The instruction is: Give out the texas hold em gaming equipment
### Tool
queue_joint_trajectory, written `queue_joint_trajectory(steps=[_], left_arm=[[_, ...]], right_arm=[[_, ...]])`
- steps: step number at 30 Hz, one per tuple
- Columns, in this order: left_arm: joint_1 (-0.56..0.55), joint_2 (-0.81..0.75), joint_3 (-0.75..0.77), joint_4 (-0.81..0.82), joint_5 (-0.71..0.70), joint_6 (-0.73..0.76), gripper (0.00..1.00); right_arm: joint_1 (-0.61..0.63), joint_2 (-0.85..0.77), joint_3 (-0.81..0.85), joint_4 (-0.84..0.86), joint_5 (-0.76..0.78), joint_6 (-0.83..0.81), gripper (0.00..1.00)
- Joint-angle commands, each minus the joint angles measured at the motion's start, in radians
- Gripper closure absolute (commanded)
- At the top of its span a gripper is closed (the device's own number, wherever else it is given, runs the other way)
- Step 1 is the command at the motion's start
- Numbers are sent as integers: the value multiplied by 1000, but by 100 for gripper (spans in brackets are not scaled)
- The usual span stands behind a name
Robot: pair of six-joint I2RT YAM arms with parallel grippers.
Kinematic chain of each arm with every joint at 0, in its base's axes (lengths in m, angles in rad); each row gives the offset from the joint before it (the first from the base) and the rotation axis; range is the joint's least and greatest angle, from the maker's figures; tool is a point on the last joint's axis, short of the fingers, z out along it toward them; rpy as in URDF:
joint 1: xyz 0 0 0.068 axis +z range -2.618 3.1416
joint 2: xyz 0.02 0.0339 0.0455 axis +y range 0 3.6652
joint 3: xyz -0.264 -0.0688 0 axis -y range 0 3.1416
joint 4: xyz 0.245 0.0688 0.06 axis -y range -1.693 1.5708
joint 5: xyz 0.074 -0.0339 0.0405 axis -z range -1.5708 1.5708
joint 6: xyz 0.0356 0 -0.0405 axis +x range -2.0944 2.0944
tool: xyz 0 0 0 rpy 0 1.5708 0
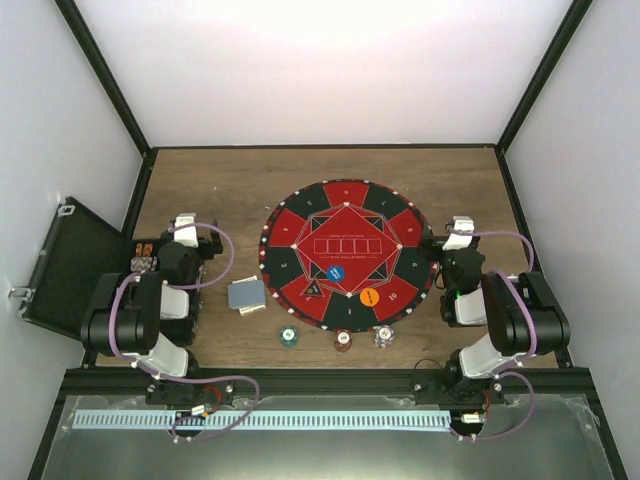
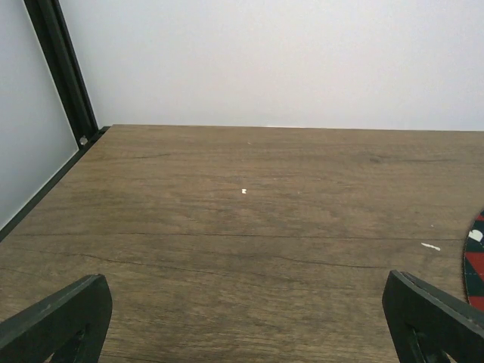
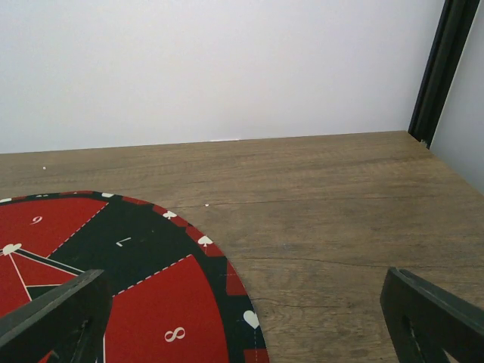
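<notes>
In the top view a round red and black poker mat lies mid-table, with a blue button and an orange button on its near part. A stack of grey-blue cards lies left of the mat. Three chip stacks stand in front of the mat. My left gripper is open and empty over bare wood at the left. My right gripper is open and empty over the mat's right edge.
An open black case stands at the table's left edge, with more chips inside it. A black frame post rises at the far left corner and another at the far right. Walls enclose the table.
</notes>
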State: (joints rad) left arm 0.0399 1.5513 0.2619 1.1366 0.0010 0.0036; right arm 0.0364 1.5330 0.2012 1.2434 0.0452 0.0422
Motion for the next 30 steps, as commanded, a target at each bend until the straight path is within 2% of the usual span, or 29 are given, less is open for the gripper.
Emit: queue_joint_trajectory(steps=[1,16,18,20,22,25,27,30], left_arm=[[2,9,19,45,21,5,0],[3,8,19,47,33,8,0],[4,-28,42,-25,49,12,0],[4,-79,92,-155,39,6,0],[7,-131,132,-267,45,12,0],[8,-219,192,-460,74,78,0],[22,-264,263,-629,85,88,0],[60,-299,384,-876,179,77,0]], right_arm=[[11,10,24,43,10,-2,0],[-3,5,36,16,-21,8,0],[-3,-16,39,-1,37,25,0],[0,-83,87,-165,190,93,0],[-4,-136,201,-452,300,174,0],[-4,-145,392,-809,294,183,0],[-4,-164,442,-896,281,265,0],[-5,-254,438,-918,207,500,0]])
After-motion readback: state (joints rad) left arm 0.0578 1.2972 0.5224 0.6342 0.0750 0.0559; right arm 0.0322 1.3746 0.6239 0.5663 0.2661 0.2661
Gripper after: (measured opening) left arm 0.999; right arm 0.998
